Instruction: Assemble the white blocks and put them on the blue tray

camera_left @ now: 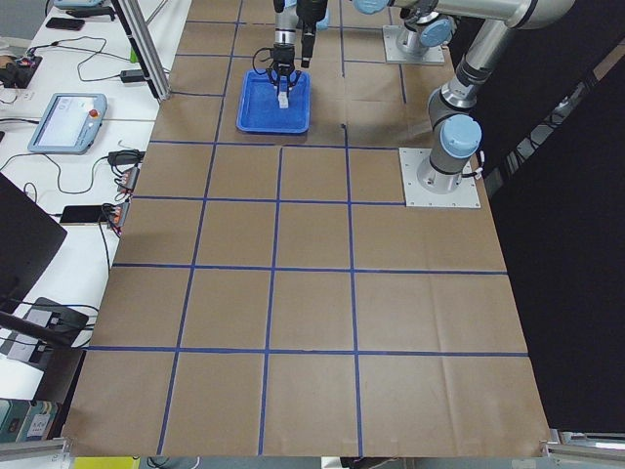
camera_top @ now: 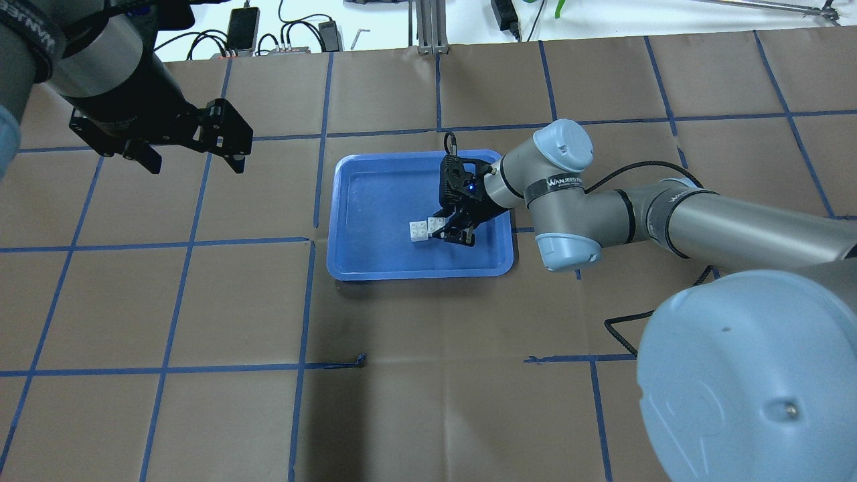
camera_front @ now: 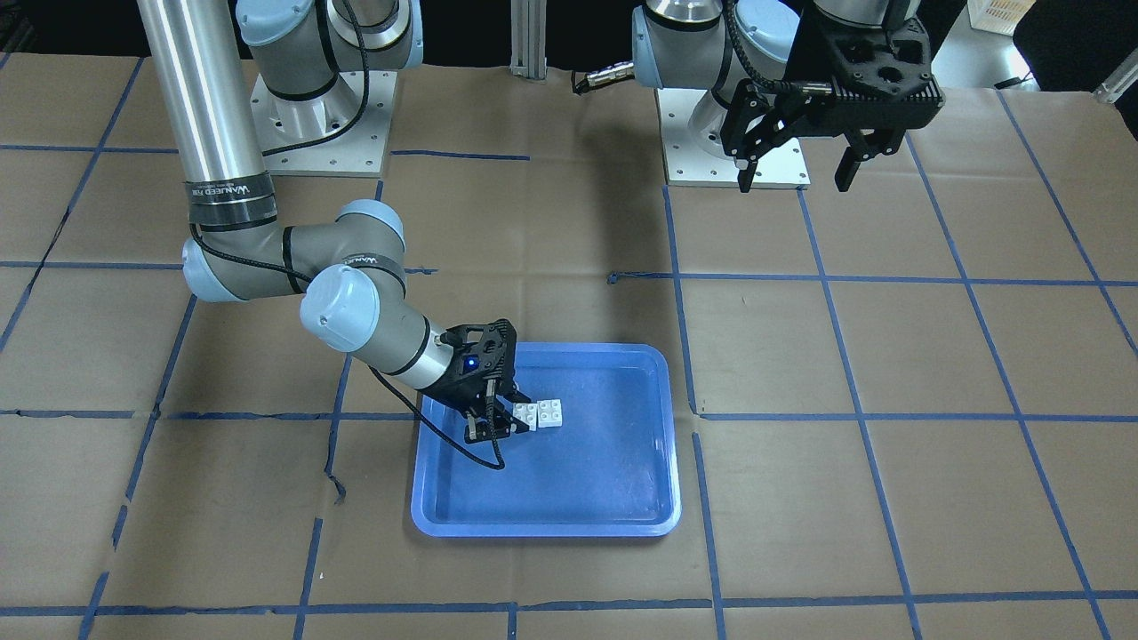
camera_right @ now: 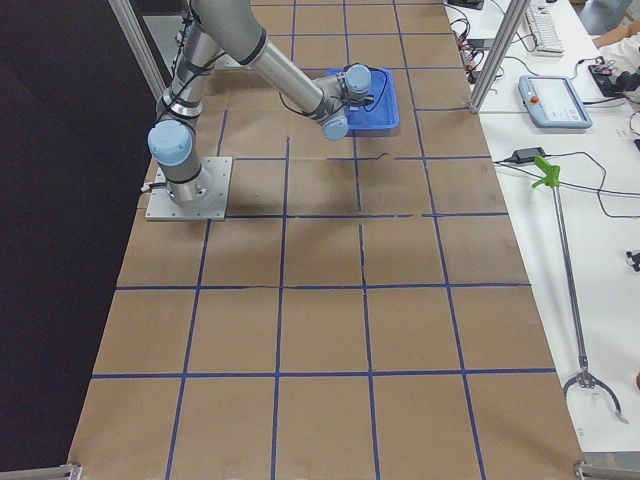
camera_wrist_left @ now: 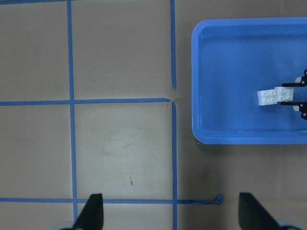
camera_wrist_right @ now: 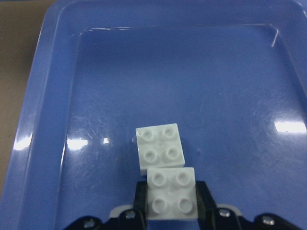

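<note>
Right jaws clenched on white block (camera_wrist_right: 171, 194), touching second block (camera_wrist_right: 159, 146) inside blue tray (camera_wrist_right: 57, 72); left jaws released, well apart. Blocks looked unstacked; next move was opening the right jaws.

White blocks (camera_wrist_right: 159, 147), blue tray (camera_wrist_right: 57, 96), brown table (camera_top: 234, 308) with blue tape grid (camera_wrist_left: 70, 57).

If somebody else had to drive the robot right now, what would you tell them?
Right gripper: shut on the held white block, low inside the blue tray.
Left gripper: open, empty, raised over the table, away from the tray.
Other white block: on the tray floor, right against the held one.
Done: both blocks are in the tray.
Left: I cannot tell if they are clicked together, so check, press if needed, then open the right gripper and lift away.
</note>
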### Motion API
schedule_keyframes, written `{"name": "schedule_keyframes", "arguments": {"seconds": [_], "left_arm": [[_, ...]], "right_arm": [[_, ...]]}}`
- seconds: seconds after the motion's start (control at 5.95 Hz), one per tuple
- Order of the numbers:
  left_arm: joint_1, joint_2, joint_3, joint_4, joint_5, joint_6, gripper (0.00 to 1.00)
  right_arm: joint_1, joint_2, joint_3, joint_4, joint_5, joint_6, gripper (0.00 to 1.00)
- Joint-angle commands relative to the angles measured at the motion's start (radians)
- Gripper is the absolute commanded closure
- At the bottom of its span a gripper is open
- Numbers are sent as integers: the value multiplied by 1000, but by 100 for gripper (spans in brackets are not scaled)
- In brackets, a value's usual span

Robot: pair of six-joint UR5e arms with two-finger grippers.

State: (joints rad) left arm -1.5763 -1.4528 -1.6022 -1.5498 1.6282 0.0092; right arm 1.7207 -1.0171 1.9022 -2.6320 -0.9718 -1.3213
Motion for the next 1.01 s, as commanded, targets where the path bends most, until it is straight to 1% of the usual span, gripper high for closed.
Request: {"name": "schedule_keyframes", "arguments": {"seconds": [0.0,0.84], "left_arm": [[1,5,-1,-3,2,0,1],[1,8,1,-3,4,0,1]], "right_arm": [[0,0,0,0,1,1,74],[14,2,3,6,-2,13,74]]}}
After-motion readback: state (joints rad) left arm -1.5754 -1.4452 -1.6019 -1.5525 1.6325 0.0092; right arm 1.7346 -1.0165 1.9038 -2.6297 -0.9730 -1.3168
